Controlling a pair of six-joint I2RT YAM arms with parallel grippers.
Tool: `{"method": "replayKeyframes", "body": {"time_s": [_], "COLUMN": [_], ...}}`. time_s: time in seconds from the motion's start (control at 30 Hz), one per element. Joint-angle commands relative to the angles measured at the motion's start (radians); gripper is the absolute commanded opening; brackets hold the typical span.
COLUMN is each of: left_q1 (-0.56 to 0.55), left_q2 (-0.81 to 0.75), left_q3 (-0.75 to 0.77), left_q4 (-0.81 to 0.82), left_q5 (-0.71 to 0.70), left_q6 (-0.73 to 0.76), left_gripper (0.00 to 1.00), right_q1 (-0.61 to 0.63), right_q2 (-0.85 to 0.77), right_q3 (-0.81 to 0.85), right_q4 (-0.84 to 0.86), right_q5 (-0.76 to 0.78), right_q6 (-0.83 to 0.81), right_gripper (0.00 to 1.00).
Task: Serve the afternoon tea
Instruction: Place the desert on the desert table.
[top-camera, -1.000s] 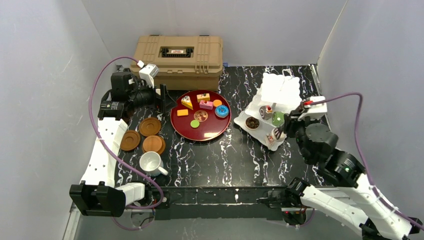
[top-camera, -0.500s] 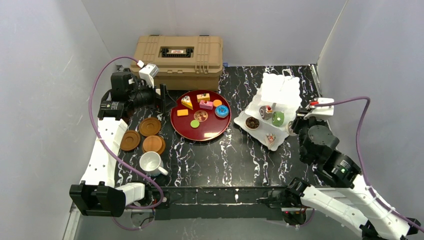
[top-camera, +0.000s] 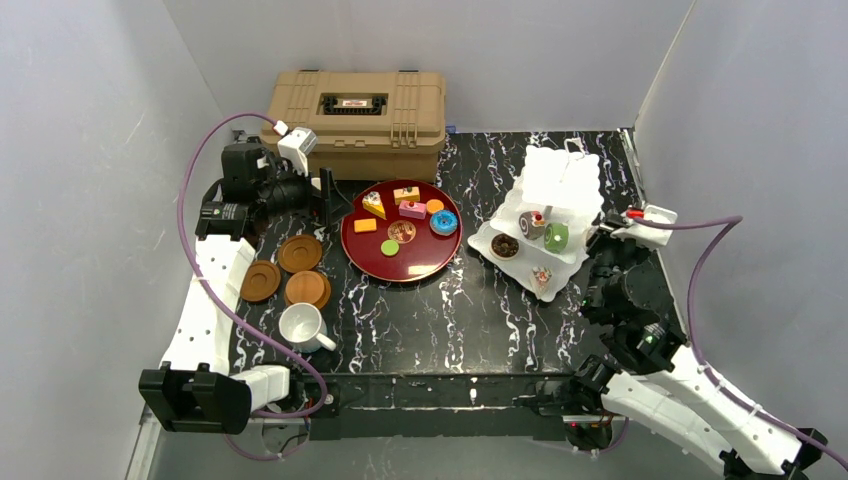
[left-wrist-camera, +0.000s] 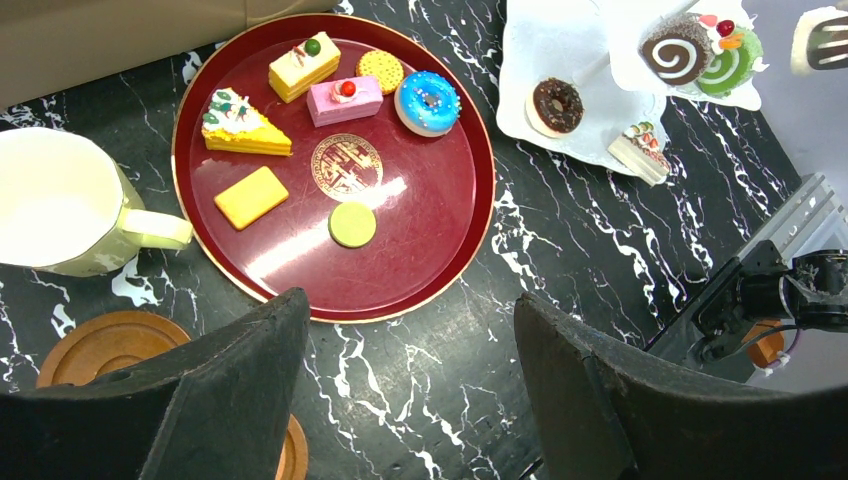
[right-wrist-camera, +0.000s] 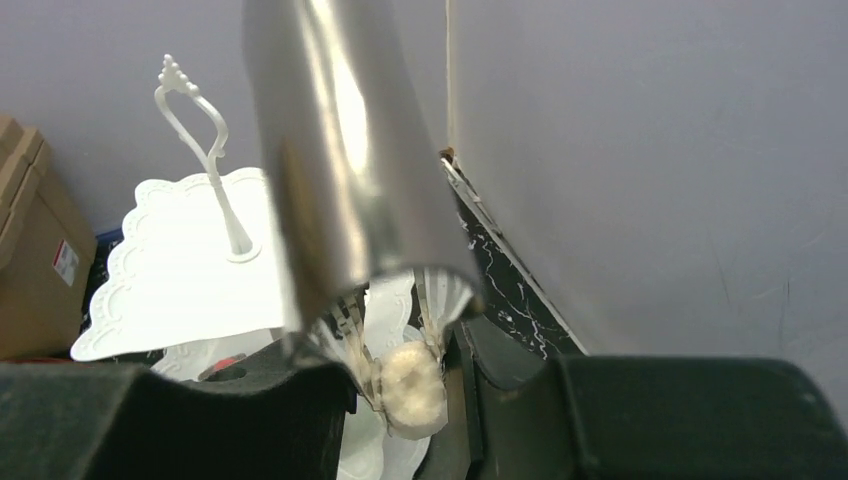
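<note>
My right gripper (right-wrist-camera: 400, 345) is shut on silver tongs (right-wrist-camera: 340, 150), and the tongs' serrated tips pinch a small cream-coloured cake (right-wrist-camera: 412, 390). From above, that gripper (top-camera: 600, 238) hangs just right of the white three-tier stand (top-camera: 560, 175). The stand carries a chocolate doughnut (top-camera: 505, 246), a swirl roll (top-camera: 532, 222), a green roll (top-camera: 556, 237) and a slice (top-camera: 541, 277). More cakes lie on the dark-red tray (top-camera: 420, 264). My left gripper (left-wrist-camera: 410, 300) is open over bare table, left of the tray (top-camera: 325, 195). A white mug (top-camera: 300, 325) stands nearer.
Three brown saucers (top-camera: 300, 253) (top-camera: 260, 281) (top-camera: 307, 289) sit left of the tray. A tan plastic case (top-camera: 355, 110) stands at the back. Grey walls close in on both sides, the right one close to my right arm.
My right gripper has drawn back to the right with the tongs, from over the stand's lower tier to its right side. The left arm has not moved.
</note>
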Motion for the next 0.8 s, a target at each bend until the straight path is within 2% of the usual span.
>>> {"method": "replayKeyframes", "body": {"time_s": [0.0,0.13,0.23,0.5,0.63,0.77], "left_q1": [-0.005,-0.006,-0.005,-0.005,-0.005,-0.005], "left_q2": [-0.024,-0.026,-0.03,-0.045,-0.047,-0.043], "left_q3": [0.035,0.035,0.035,0.027,0.017,0.016], "left_q4": [-0.012,-0.015,-0.017,-0.027,-0.027,-0.026], "left_q5": [0.01,0.009,0.008,-0.004,-0.006,-0.004], "left_q6": [-0.002,-0.002,-0.002,0.023,0.029,0.03], "left_gripper": [0.72,0.72,0.72,0.73,0.72,0.73], "right_q1": [-0.004,-0.024,-0.082,-0.364,-0.399,-0.401], "right_q2": [0.017,0.076,0.146,0.236,0.218,0.207], "right_q3": [-0.037,-0.065,-0.047,0.045,0.034,0.033], "right_q4": [0.272,0.43,0.444,0.145,0.132,0.123], "right_q5": [0.091,0.076,0.038,-0.188,-0.26,-0.245], "right_q6": [-0.078,-0.119,-0.087,0.305,0.365,0.391], "right_gripper": [0.17,0.17,0.17,0.17,0.17,0.17]}}
